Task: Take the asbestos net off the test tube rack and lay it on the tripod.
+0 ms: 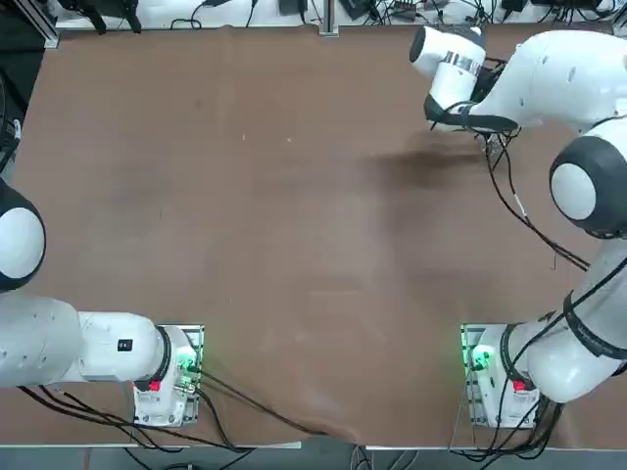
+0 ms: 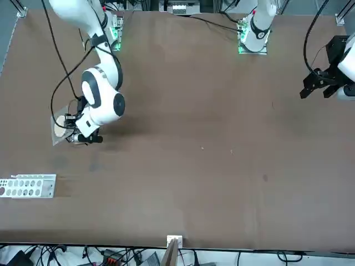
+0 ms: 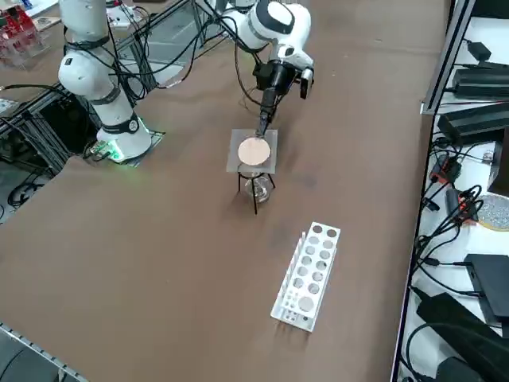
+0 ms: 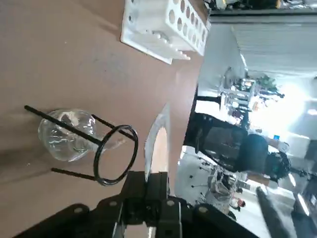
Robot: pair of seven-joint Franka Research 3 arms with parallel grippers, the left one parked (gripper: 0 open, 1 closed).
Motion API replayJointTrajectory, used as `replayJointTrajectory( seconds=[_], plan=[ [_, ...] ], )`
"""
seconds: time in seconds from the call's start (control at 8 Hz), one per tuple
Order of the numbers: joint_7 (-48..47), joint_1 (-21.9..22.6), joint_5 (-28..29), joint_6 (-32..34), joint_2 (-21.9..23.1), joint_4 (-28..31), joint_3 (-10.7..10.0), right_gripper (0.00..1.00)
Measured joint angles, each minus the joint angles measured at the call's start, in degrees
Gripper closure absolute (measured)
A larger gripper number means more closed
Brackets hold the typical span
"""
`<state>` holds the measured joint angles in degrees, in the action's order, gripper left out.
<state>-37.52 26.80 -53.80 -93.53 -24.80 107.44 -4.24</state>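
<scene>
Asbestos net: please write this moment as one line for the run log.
right gripper: shut on asbestos net edge | net: over tripod, gap to ring, not laid | test tube rack: bare, apart

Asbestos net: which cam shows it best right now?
Right side view: the asbestos net shows whole, just above the tripod, pinched by the right gripper. Wrist view sees it edge-on; front view partly hidden; top view doesn't show it.

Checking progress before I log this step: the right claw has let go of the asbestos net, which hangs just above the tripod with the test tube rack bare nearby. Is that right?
Not quite. The right claw is shut on the asbestos net, gripping its edge, as the right wrist view shows. The rest holds: the net hangs just above the tripod, and the test tube rack is bare nearby.
</scene>
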Motion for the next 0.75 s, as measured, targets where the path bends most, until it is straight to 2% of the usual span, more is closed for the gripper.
replayJointTrajectory(
  seconds=[0.38, 0.75],
  plan=[
    [-7.14, 0.96, -1.52, 2.19, -3.78, -0.02, -0.01, 0.99],
    [-9.84, 1.85, -2.74, 2.49, -6.24, -0.5, -0.02, 0.99]
  ],
)
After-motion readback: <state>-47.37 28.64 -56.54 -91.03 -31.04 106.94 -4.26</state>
